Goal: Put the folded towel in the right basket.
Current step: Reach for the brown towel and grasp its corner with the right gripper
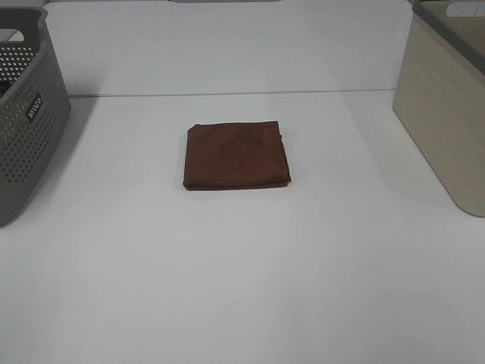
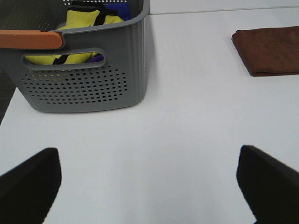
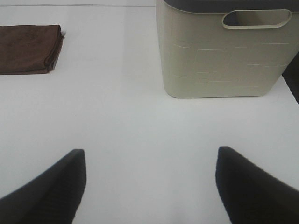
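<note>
A brown folded towel (image 1: 236, 156) lies flat in the middle of the white table; it also shows in the left wrist view (image 2: 271, 49) and the right wrist view (image 3: 29, 48). The beige right basket (image 1: 447, 114) stands at the table's right edge, seen close in the right wrist view (image 3: 219, 51). Neither arm shows in the exterior view. My left gripper (image 2: 149, 186) is open and empty, near the table's left front. My right gripper (image 3: 152, 186) is open and empty, near the right front, short of the beige basket.
A grey perforated basket (image 1: 23, 114) stands at the table's left edge; in the left wrist view it (image 2: 84, 70) holds yellow and blue items. The white table (image 1: 242, 288) has bare surface around the towel.
</note>
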{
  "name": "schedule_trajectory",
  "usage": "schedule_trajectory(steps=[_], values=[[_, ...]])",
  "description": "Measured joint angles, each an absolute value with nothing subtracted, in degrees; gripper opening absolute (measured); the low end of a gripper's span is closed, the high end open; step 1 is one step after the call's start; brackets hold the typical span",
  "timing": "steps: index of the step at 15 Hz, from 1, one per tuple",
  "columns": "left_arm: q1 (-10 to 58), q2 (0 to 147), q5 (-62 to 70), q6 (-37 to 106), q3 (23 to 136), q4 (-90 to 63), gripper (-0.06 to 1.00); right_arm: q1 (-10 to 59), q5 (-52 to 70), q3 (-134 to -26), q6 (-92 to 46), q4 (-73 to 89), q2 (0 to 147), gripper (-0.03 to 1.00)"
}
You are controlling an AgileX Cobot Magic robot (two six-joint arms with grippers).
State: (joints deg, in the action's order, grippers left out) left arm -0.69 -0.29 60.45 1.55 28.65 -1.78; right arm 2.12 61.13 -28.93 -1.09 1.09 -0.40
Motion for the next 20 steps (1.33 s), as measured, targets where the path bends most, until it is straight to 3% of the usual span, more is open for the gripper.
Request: schedule_trajectory(steps=[20], values=[[-0.7, -0.3, 60.4, 1.5, 28.6, -1.8, 0.97, 2.1, 61.1, -28.9, -1.1, 1.1, -0.4, 0.73]])
